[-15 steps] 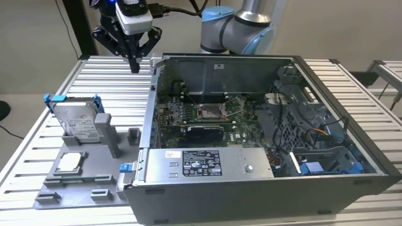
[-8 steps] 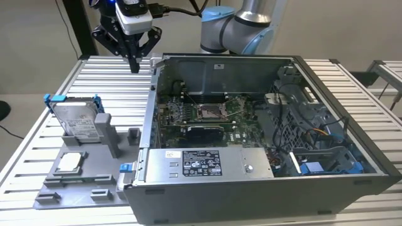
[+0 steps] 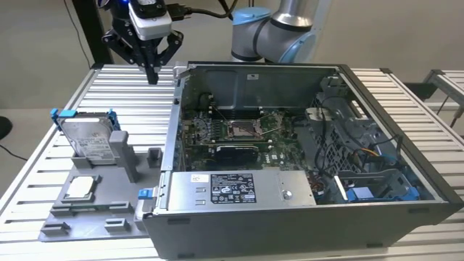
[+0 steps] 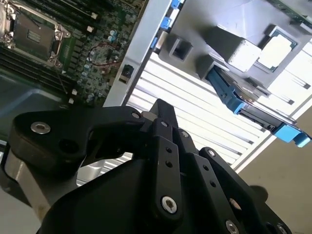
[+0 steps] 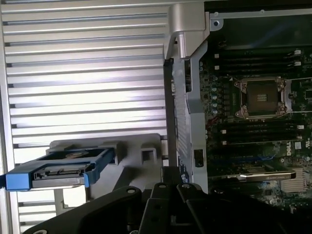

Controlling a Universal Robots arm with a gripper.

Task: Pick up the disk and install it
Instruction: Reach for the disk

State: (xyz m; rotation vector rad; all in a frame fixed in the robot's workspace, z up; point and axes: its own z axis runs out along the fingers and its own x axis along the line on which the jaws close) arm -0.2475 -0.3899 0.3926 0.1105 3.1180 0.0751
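**A:** Where is the gripper (image 3: 152, 79) now, and does it hold something?

**B:** It hangs above the slatted table (image 3: 116, 89), just beside the back corner of the open computer case (image 3: 290, 223), at the exterior view's left. Its fingers are pressed together to one point, and they pinch nothing.

**A:** And the disk (image 3: 90, 142)?

**B:** It stands leaning in the grey holder (image 3: 94, 217) on the table. It is closer to the camera than the gripper and well apart from it. Its blue frame (image 3: 64, 113) shows at the upper edge. In the first wrist view the disk (image 5: 63, 171) shows its connector end.

**A:** So the step in hand is the approach, I suppose. How to do it well?

**B:** I think the fingers must be spread before they go down, and the gripper should be tilted the same way as the disk leans. It seems better to take the two long sides, not the labelled face. Care is needed with the grey post (image 3: 121, 155) just beside the disk, because a finger could hit it.
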